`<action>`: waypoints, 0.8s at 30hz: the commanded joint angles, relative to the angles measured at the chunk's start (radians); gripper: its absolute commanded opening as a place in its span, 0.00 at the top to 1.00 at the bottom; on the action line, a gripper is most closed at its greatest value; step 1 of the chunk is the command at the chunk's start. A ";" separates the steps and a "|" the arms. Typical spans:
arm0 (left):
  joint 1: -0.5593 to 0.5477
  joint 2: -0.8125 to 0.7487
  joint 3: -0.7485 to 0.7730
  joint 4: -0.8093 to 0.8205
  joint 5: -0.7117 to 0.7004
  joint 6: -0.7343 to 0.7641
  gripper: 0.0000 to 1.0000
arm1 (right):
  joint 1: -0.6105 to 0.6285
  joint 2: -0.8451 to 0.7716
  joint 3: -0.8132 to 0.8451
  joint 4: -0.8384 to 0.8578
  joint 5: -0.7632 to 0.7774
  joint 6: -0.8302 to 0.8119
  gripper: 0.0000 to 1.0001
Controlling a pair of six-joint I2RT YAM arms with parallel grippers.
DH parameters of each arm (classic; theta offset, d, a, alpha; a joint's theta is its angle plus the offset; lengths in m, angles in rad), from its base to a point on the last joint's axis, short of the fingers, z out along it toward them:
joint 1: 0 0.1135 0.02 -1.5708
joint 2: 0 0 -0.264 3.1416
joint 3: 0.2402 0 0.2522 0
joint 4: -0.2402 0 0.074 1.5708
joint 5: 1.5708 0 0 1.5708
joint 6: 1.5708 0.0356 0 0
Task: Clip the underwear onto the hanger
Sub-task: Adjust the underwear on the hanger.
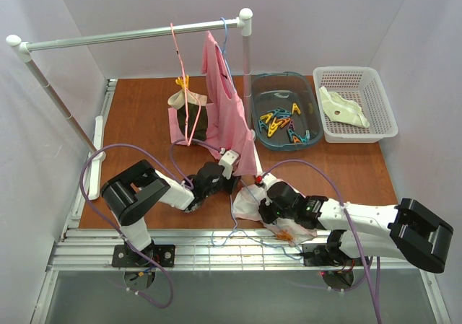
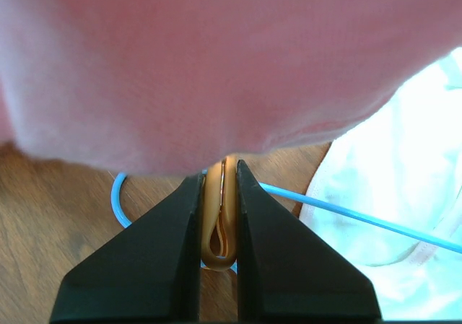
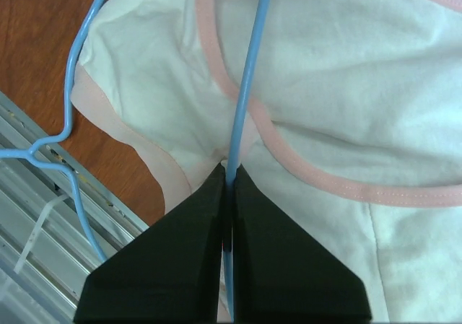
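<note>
The underwear [image 3: 346, 86], pale with pink edging, lies flat on the table near the front edge [image 1: 249, 207]. The light-blue hanger [image 3: 249, 79] lies across it, its hook [image 3: 68, 133] reaching over the metal edge. My right gripper [image 3: 229, 174] is shut on the hanger's wire above the fabric, low and right of centre in the top view [image 1: 254, 193]. My left gripper [image 2: 220, 169] is shut on an orange clip [image 2: 219, 223], just left of the underwear [image 2: 404, 194] and beside the hanger wire [image 2: 346, 212]. A hanging pink garment [image 2: 216, 64] covers the view above it.
A rail [image 1: 137, 35] spans the back, carrying a pink hanger [image 1: 186, 100] and the pink garment [image 1: 227, 107]. A blue tub of coloured clips [image 1: 268, 86] and a white basket [image 1: 357, 75] with a cream garment [image 1: 343, 107] stand at back right. Metal slats [image 1: 216, 248] edge the front.
</note>
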 commanded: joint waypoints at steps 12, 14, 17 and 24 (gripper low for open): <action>0.055 0.064 0.094 -0.089 0.126 0.069 1.00 | 0.050 0.007 0.262 -0.241 0.048 0.126 0.99; 0.060 0.072 0.111 -0.101 0.134 0.079 1.00 | 0.052 0.016 0.279 -0.257 0.048 0.126 0.99; 0.060 0.080 0.105 -0.079 0.163 0.077 1.00 | 0.081 0.026 0.296 -0.294 0.060 0.157 0.99; 0.052 0.061 -0.005 0.058 0.258 0.062 1.00 | 0.257 0.089 0.287 -0.291 0.117 0.310 0.99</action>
